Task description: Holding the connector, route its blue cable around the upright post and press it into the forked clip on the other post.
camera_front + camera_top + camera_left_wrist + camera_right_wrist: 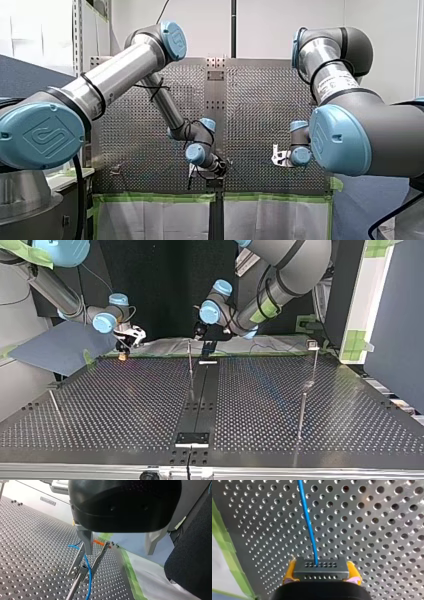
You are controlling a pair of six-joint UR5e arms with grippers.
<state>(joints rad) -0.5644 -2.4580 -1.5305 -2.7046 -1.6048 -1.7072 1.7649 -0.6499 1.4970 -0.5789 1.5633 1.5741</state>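
Blue cable (308, 522) left the connector (321, 573) and ran away over the perforated steel bench (382, 520), as seen in the right wrist view. My right end effector (322, 566) was clamped on the connector, with a yellow pad (290, 573) pressed against each side of it. In the left wrist view the cable lay between the two prongs of the forked clip (88, 559) on top of its post (74, 588), then ran on down beside that post toward the bench. My left end effector (119, 551) hung just above the clip with its metal fingers (86, 541) wide apart and holding nothing. One finger sat directly over the clip, the other well off to the side. In the top view my right end effector was low at the bench's far edge, at the view's left. My left end effector was near the middle. A strip of green tape (130, 567) edged the bench.
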